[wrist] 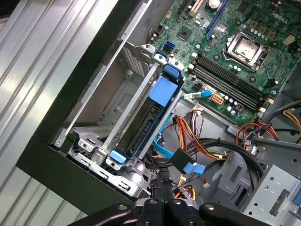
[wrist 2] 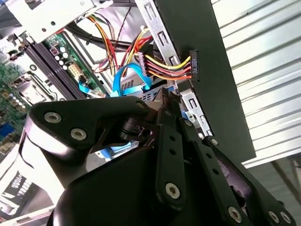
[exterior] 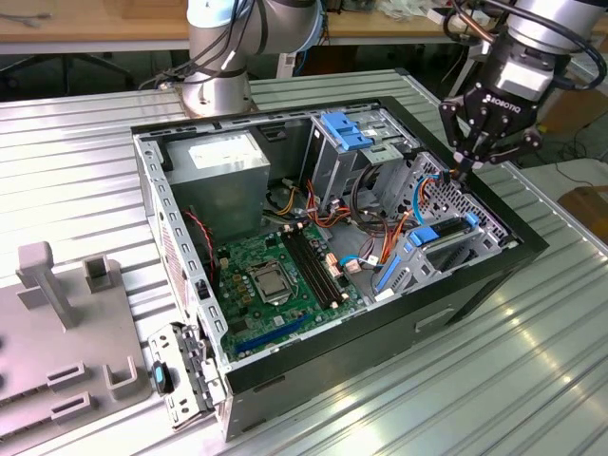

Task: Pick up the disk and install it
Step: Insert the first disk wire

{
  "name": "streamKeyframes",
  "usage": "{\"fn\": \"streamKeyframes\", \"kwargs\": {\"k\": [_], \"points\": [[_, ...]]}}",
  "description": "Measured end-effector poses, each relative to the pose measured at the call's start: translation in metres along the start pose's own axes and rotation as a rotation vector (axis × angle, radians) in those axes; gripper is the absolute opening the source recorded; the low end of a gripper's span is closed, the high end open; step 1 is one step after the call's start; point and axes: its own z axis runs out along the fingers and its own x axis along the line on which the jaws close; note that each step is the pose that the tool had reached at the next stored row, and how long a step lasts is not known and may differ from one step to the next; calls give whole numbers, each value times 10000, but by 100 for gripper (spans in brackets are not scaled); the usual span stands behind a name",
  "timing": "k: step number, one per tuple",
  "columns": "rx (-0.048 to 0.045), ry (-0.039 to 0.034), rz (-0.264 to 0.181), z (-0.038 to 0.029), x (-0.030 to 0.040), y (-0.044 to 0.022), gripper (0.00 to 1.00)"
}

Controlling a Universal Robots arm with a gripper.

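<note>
Ribbed metal surface [exterior: 532,361] carries the open computer case [exterior: 456,306]. My pincer [exterior: 463,169] hangs pressed together, empty as far as I can tell, off to the side of the disk [wrist: 142,126], which stands edgewise beside the case wall, long axis along it.

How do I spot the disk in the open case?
In the open computer case, go to the metal bay along the wall near the gripper. The disk sits inside it, the only slab framed by a blue bracket.
</note>
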Motion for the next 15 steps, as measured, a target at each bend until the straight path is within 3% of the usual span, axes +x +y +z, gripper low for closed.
{"fn": "streamKeyframes", "kwargs": {"k": [7,15], "points": [[53,89,-1471,0,2,-4,11],[222,232,-1738,-65,-66,-54,11]]}}
